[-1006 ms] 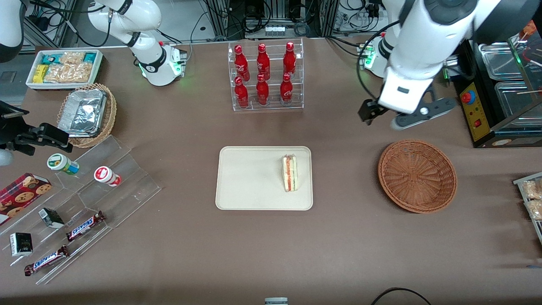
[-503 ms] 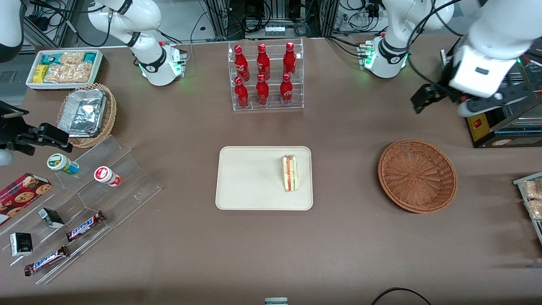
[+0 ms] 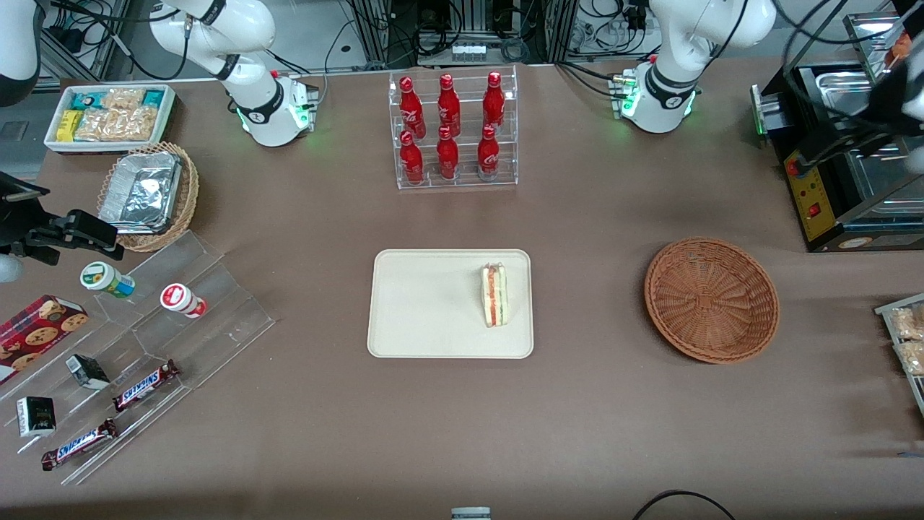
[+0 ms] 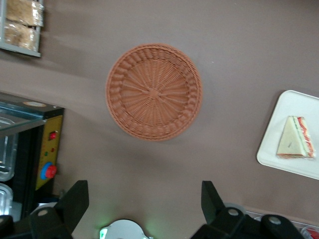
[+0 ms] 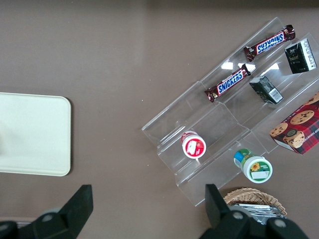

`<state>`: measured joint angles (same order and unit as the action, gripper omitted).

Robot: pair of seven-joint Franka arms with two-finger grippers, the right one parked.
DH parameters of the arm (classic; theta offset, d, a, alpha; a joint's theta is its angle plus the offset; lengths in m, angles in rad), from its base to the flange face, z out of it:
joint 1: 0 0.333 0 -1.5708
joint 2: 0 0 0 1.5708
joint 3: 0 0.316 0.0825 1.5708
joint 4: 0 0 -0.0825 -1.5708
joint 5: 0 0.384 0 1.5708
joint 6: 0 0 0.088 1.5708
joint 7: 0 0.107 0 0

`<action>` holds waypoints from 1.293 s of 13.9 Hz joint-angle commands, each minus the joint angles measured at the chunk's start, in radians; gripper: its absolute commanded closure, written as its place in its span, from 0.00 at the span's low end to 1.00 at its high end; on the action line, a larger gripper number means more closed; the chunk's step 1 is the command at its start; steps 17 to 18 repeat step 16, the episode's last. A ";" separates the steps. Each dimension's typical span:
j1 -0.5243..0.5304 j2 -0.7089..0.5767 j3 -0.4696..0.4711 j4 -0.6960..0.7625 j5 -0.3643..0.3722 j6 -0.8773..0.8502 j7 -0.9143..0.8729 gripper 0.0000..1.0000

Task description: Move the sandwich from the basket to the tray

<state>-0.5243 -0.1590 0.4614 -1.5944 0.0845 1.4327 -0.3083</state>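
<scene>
Front view, from the parked arm's end of the table to the working arm's.

Snack bin: white, holds packets, at the parked arm's end.
Foil container: sits in a tan wicker basket, nearer the camera than the bin.
Acrylic steps: clear, carry two small cups, two Snickers bars, small dark boxes; a cookie box lies beside them.
Bottle rack: clear, six red bottles in two rows, mid-table, farther from the camera than the tray.
Tray: cream, flat on the table, mid-table.
Sandwich: on the tray, at the end toward the basket, cut edge with red and green layers showing.
Basket: reddish-brown, round, nothing in it, well apart from the tray, toward the working arm's end.
Black unit: steel pans, red knob, beside the basket and farther from the camera.
Gripper: high over the table at the working arm's end, near the black unit; fingers spread wide, nothing between them.
</scene>
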 commanded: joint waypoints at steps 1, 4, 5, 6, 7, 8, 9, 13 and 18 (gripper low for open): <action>0.195 -0.019 -0.168 -0.024 -0.017 -0.005 0.063 0.00; 0.393 -0.010 -0.344 -0.024 -0.061 0.006 0.069 0.00; 0.467 -0.001 -0.419 -0.021 -0.078 0.012 0.069 0.00; 0.556 0.004 -0.497 -0.021 -0.103 0.018 0.069 0.00; 0.625 0.007 -0.583 -0.021 -0.109 0.028 0.069 0.00; 0.645 0.007 -0.613 -0.021 -0.111 0.031 0.067 0.00; 0.641 0.007 -0.615 -0.021 -0.112 0.032 0.067 0.00; 0.629 0.027 -0.613 -0.006 -0.155 0.041 0.087 0.00; 0.609 0.032 -0.612 -0.001 -0.158 0.038 0.100 0.00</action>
